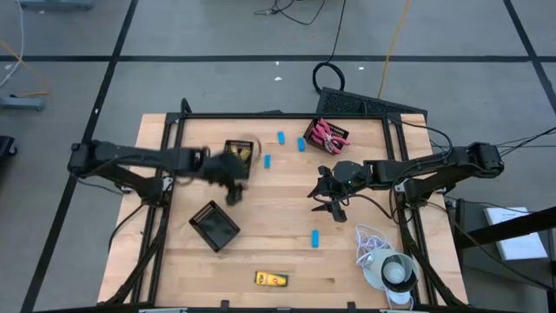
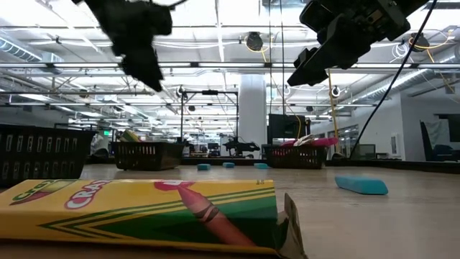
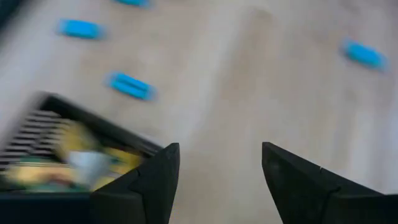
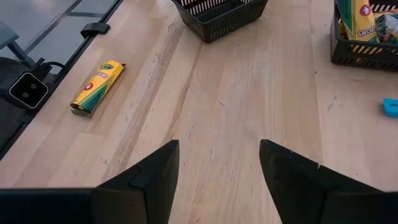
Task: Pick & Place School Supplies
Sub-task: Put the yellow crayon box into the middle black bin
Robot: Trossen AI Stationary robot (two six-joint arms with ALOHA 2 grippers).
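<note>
Both claws, left [image 1: 233, 178] and right [image 1: 328, 193], hang open above the wooden table [image 1: 278, 235].

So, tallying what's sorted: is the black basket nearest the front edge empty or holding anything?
Empty, as far as shows. From above, the front basket shows only dark floor, while the rear basket holds yellow boxes.

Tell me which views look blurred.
Left wrist view: smeared throughout, the blue pieces and basket streaked. High view: only the left gripper is smeared. Low view: the crayon box up close looks soft. Right wrist view: sharp.
</note>
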